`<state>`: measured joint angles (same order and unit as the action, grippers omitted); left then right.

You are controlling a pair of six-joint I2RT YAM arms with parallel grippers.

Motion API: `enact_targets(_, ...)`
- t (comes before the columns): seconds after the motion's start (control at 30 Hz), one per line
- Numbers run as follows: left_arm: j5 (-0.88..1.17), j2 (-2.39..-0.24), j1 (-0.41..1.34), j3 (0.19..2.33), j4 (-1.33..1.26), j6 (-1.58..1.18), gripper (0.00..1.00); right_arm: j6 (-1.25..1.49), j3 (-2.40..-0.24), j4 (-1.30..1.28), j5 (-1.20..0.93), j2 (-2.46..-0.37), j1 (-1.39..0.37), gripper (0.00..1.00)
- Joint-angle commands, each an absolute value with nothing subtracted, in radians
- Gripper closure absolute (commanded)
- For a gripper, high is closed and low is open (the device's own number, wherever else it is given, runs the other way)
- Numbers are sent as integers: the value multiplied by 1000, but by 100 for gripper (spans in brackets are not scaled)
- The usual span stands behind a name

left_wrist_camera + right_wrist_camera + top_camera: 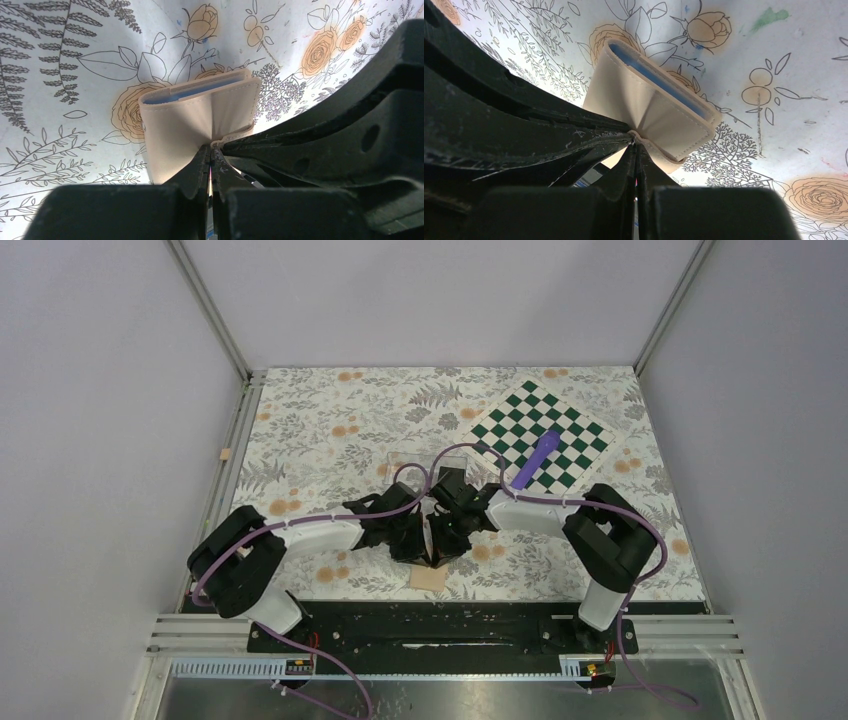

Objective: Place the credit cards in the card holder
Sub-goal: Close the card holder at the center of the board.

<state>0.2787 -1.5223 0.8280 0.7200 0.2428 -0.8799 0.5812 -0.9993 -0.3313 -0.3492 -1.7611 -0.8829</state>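
Observation:
The tan card holder lies on the flowered mat, folded, with a blue strip showing along its far open edge; I cannot tell whether that strip is lining or cards. My left gripper is shut on the holder's near flap. My right gripper is shut on the same flap of the card holder from the other side. In the top view both grippers, left and right, meet tip to tip above the holder. No loose credit cards show.
A clear plastic box stands just behind the grippers. A green and white chessboard lies at the back right with a purple stick-shaped thing on it. The mat's near edge is just in front of the holder.

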Motion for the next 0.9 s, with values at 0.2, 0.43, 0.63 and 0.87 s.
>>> enact_targets(0.2, 242, -1558, 877, 724, 150, -909, 100, 537, -913, -301, -285, -1772, -915, 100)
enact_targets(0.43, 232, -1478, 878, 730, 154, -908, 100, 556, -961, -279, -321, -1632, -913, 100)
enact_targets(0.63, 224, -1475, 878, 736, 172, -899, 100, 556, -966, -292, -304, -1619, -913, 100)
enact_targets(0.87, 235, -1445, 876, 731, 158, -903, 100, 556, -943, -324, -261, -1589, -913, 100)
